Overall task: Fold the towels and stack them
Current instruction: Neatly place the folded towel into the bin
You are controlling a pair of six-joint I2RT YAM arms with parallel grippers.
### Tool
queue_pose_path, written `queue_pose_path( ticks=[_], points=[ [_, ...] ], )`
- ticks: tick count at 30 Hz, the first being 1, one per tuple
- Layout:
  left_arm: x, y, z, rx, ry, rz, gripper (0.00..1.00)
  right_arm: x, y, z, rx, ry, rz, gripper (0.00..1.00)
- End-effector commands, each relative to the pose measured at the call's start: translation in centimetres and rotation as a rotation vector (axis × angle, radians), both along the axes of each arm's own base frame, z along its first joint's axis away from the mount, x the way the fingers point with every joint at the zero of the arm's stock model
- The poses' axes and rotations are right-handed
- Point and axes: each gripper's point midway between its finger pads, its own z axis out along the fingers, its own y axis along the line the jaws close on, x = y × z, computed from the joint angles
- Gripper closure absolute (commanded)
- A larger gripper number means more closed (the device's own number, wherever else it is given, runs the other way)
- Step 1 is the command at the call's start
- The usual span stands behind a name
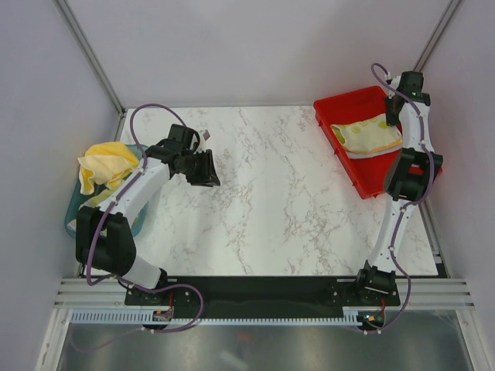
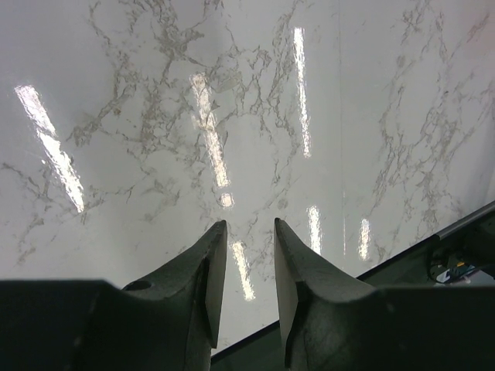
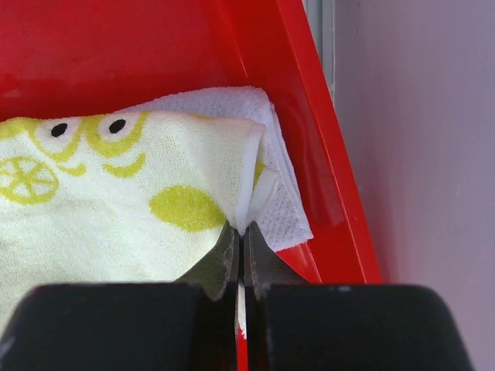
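Note:
A folded pale-yellow towel with lemon prints (image 1: 365, 134) lies in the red tray (image 1: 352, 104) at the back right, on top of a white towel (image 3: 290, 209). My right gripper (image 3: 242, 229) is shut on the edge of the lemon towel (image 3: 116, 193) over the tray; in the top view it is at the tray's right side (image 1: 401, 110). A crumpled yellow towel (image 1: 104, 164) fills the teal basket (image 1: 71, 212) at the left. My left gripper (image 1: 207, 170) is open and empty above the bare marble; its jaws (image 2: 249, 232) stand slightly apart.
The marble table (image 1: 271, 201) lies between the arms. Grey walls and metal frame posts (image 1: 89, 50) bound the back and sides. The red tray's right wall (image 3: 321, 147) runs close to the right wall.

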Motion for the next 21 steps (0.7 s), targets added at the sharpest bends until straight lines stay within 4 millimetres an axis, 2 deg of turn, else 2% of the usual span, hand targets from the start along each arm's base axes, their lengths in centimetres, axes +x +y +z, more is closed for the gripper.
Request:
queue_pose_path(
  ticks=[1, 6, 10, 17, 21],
  points=[
    [0.9, -0.6, 1.5, -0.024, -0.058, -0.043, 0.62, 0.9, -1.2, 2.4, -0.023, -0.077, -0.021, 1.0],
    [1.0, -0.7, 1.4, -0.027, -0.054, -0.046, 0.61, 1.1, -1.5, 2.6, -0.016, -0.091, -0.025, 1.0],
    [0.9, -0.8, 1.4, -0.028, -0.05, -0.048, 0.61, 1.2, -1.7, 1.5, -0.013, -0.074, -0.024, 1.0],
    [0.9, -0.8, 1.3, -0.029, -0.048, -0.048, 0.61, 1.1, -2.7, 0.9, -0.013, -0.07, -0.049, 1.0],
    [0.9, -0.8, 1.2, -0.027, -0.045, -0.05, 0.6, 2.1, -3.3, 1.0, -0.022, -0.109, -0.066, 1.0]
  ],
)
